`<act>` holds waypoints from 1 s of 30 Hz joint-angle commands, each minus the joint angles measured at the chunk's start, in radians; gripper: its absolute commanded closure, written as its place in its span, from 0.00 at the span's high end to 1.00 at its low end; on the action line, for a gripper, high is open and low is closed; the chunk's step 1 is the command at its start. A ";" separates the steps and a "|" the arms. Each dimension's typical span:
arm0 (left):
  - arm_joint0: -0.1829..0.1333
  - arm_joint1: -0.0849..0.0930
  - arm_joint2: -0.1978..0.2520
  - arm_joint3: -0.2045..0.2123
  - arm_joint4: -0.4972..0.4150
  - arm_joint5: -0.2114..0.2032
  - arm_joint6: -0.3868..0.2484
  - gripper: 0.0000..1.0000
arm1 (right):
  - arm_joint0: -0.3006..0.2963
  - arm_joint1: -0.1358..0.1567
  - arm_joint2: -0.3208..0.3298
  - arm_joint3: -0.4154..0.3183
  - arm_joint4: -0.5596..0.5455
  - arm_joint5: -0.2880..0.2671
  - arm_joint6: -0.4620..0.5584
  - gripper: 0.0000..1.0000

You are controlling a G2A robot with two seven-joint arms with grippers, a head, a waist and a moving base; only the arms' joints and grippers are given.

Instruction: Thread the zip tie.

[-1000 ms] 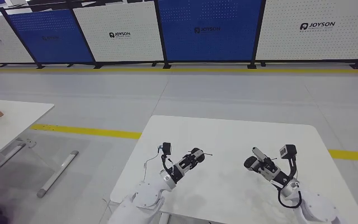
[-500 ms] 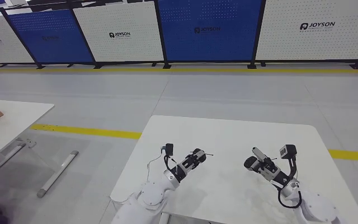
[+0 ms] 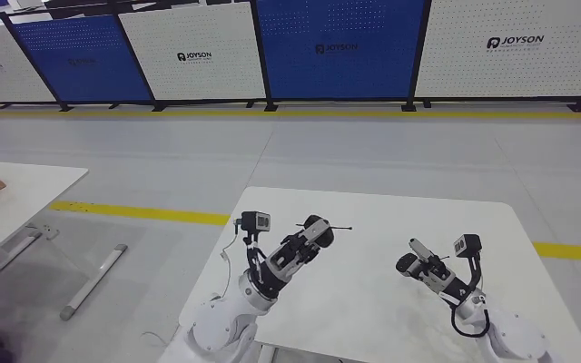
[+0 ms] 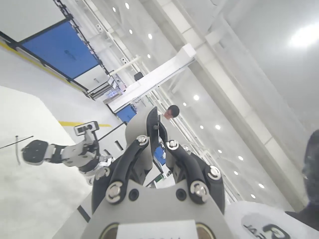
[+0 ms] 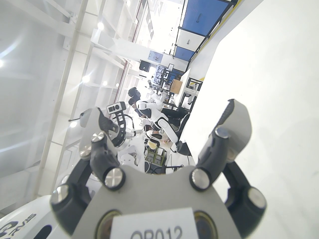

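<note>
The left gripper (image 3: pixel 318 231) sits over the near-left part of the white table (image 3: pixel 381 204). Its fingers are pinched together on the zip tie (image 3: pixel 339 227). The tie is a thin black strip held crosswise, and a short length sticks out from each side of the fingertips, the longer one pointing right. In the left wrist view the two pads meet with no gap between them, and the gripper tilts up toward the ceiling.

The right gripper (image 3: pixel 413 256) is over the near-right part of the table, well apart from the left one. Its fingers are spread wide and hold nothing. In the right wrist view one of its own fingers (image 5: pixel 93 119) stands in front of the left gripper. The tie's tip, the left arm's camera block (image 5: pixel 115 108) and parts of that gripper and its white arm show past that finger.

A few thin dark strokes (image 4: pixel 16 141) show against the table just beside the right gripper, too faint to identify.

Around the table are:
- a second white table (image 3: pixel 27 181) to the far left;
- a yellow floor line (image 3: pixel 136 213) passing behind both tables;
- a row of blue and white pegboard panels (image 3: pixel 336 50) at the far side.
</note>
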 commanded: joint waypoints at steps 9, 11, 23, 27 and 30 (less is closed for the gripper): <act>0.030 -0.001 -0.026 -0.020 -0.002 0.000 -0.011 0.00 | 0.000 0.000 0.000 0.000 0.000 0.000 0.000 1.00; 0.022 0.000 -0.013 0.018 0.029 0.037 -0.008 0.00 | 0.000 0.000 0.000 0.000 0.000 0.000 0.000 1.00; -0.071 -0.008 0.105 0.309 0.230 0.117 0.054 0.00 | 0.000 0.000 0.000 0.000 0.000 0.000 0.000 1.00; -0.084 -0.010 0.124 0.370 0.233 0.112 0.073 0.00 | 0.000 0.000 0.000 0.000 0.000 0.000 0.000 1.00; -0.093 -0.012 0.135 0.403 0.230 0.105 0.092 0.00 | 0.000 0.000 0.000 0.000 0.000 0.000 0.000 1.00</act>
